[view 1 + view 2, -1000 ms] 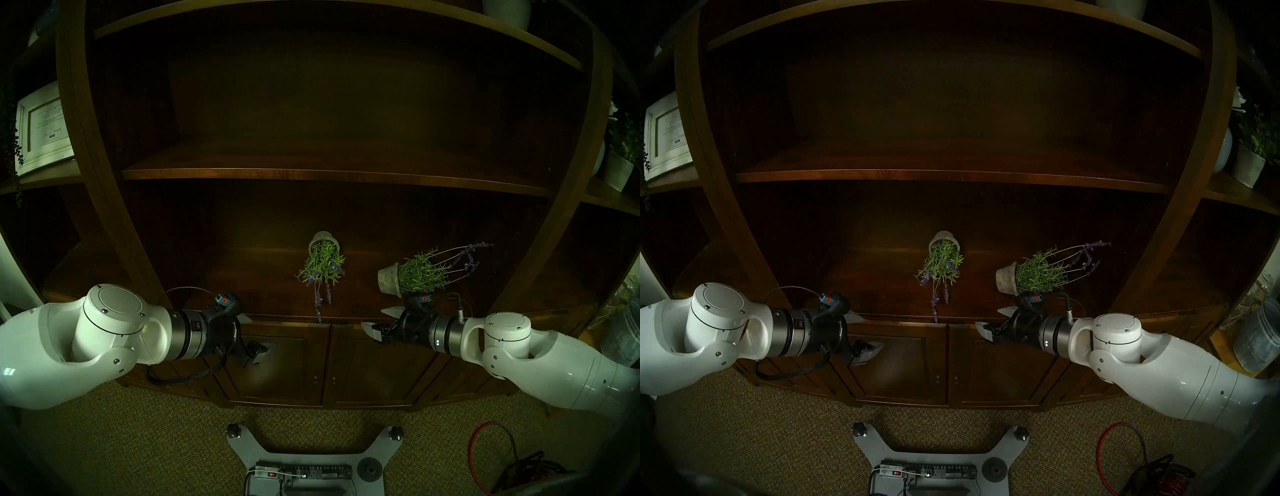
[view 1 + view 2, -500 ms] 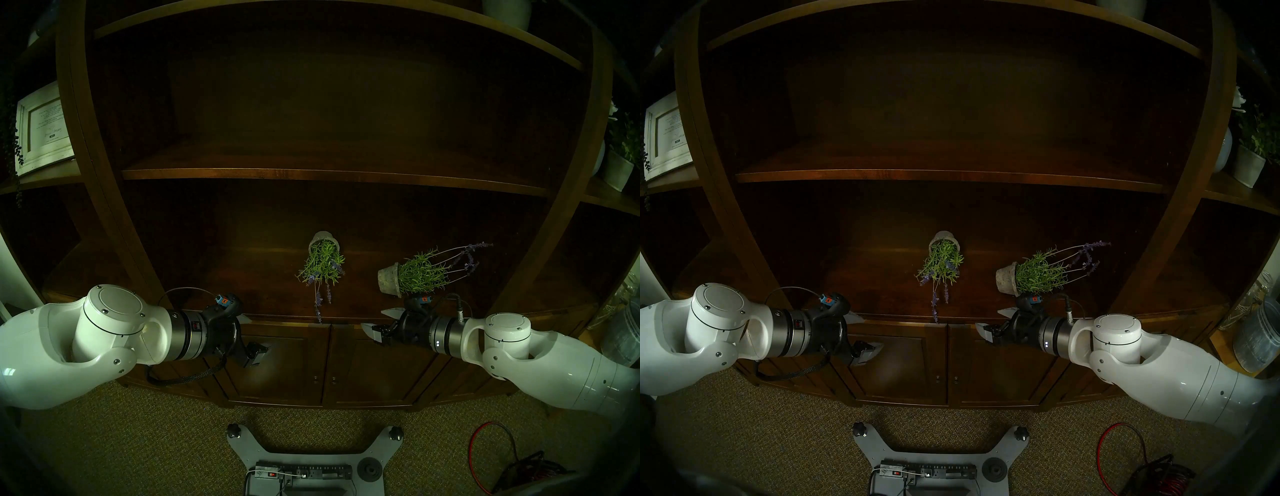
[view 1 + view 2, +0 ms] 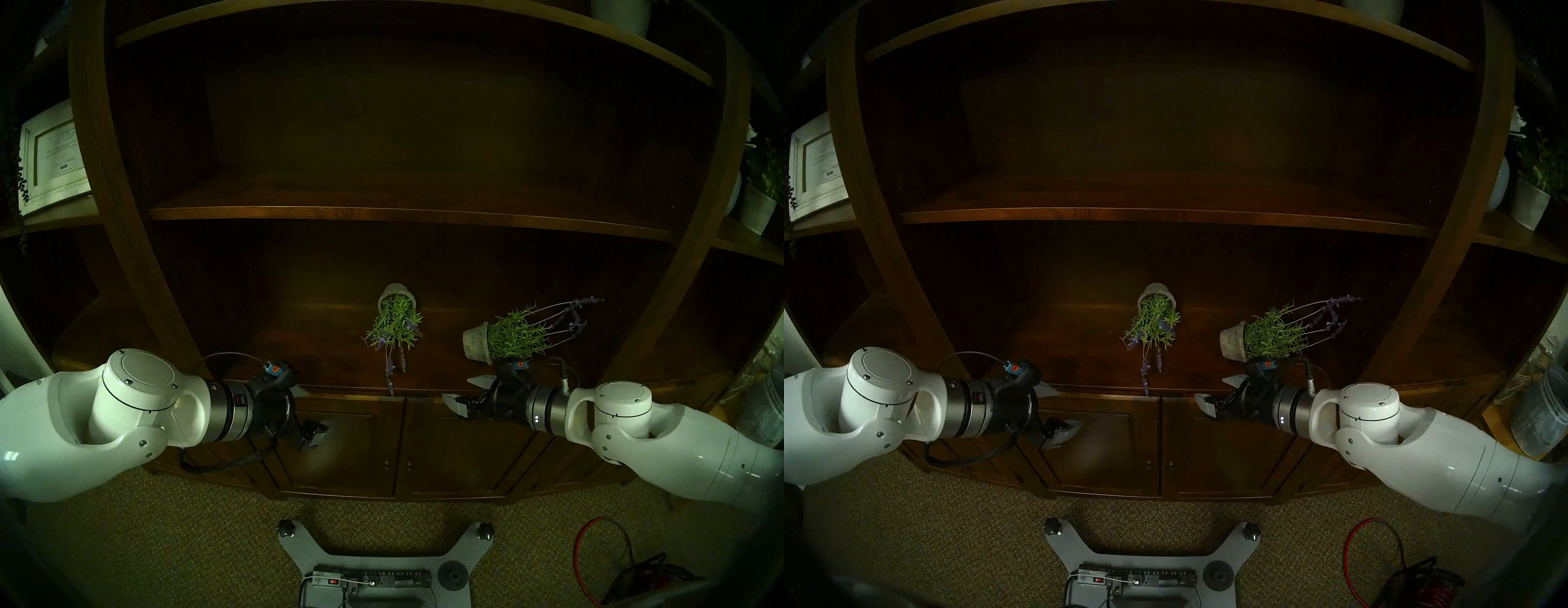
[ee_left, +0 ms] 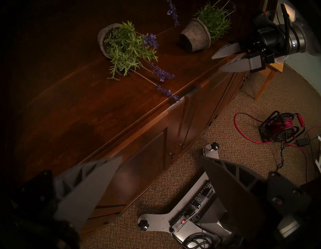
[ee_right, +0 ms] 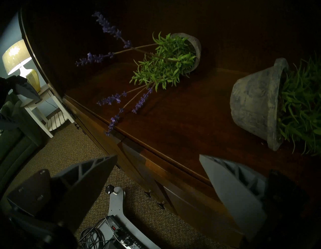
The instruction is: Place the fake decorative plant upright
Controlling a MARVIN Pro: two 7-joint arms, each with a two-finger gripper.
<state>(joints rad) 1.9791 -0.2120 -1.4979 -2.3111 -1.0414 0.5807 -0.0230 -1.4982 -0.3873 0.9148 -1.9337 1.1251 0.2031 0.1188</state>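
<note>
On the dark wooden shelf (image 3: 297, 339), two potted lavender plants are lying tipped over: the middle plant (image 3: 396, 316) and the right plant (image 3: 505, 339). Just in front of the right plant's pot, the right pincer (image 3: 464, 392) is hovering open, apart from it. Well left, the left pincer (image 3: 307, 412) is hanging open, empty.

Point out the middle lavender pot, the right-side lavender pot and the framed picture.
middle lavender pot (image 3: 396, 291), head left view, grey pot wall
right-side lavender pot (image 3: 476, 341), head left view, pot side
framed picture (image 3: 54, 153), head left view, its centre
</note>
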